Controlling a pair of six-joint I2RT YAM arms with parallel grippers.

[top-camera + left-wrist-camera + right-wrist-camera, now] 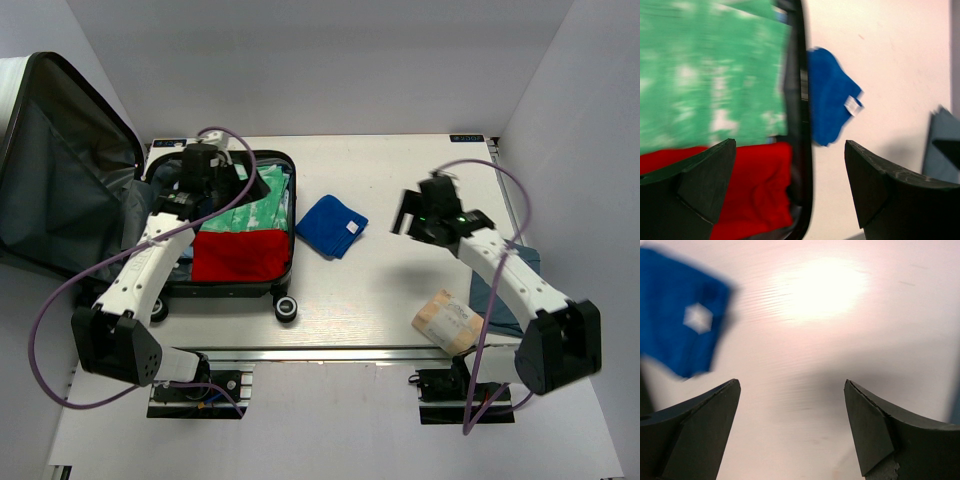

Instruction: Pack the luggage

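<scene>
The luggage [60, 190] lay open at the left end of the worktop [390, 295], its base flat and its grey-lined lid propped up to the left, with a black wheel [287, 309] showing at the near right corner. Inside the base, a green patterned cloth [245, 212] lay towards the far side and a red cloth [240, 256] towards the near side, the two touching. The left end effector [790, 144] hung over the packed base with its fingers [715, 165] spread wide and gripping nothing; its wrist view showed the case's black rim running between them. A folded blue cloth [332, 225] with a small white tag lay on the worktop just beside the right rim of the case, outside it. The right end effector [790, 382] hovered over bare worktop to the right of the blue cloth, its fingers likewise parted and empty, the cloth's corner at the upper left of its wrist view. A tan wrapped packet [448, 320] sat near the front right edge, close to the right arm, and a grey-blue cloth [497, 296] lay behind that arm, partly hidden.
</scene>
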